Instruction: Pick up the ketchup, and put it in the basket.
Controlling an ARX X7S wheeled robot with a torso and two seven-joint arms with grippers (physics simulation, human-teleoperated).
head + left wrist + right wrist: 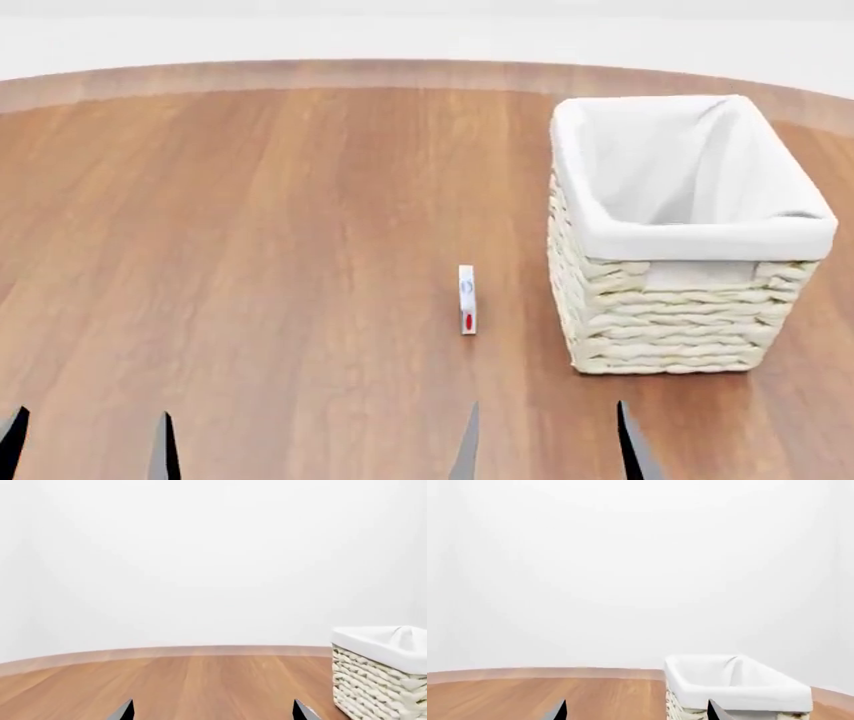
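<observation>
Bare sim test space, not a real room: plain white backdrop w/ no walls, windows or furniture. Only a big round wooden table (pixel 267 250), curved far edge meeting the white. On it just a lined wicker basket (pixel 694 320) toward the right edge & a small bottle (pixel 467 298) beside it.

Bright, even, diffuse light fills every view, with no visible source. The wooden surface (pixel 267 250) shows no glare and almost no shadows. The white background is washed out and featureless. Everything renders sharp, though the surface's far edge curves.
</observation>
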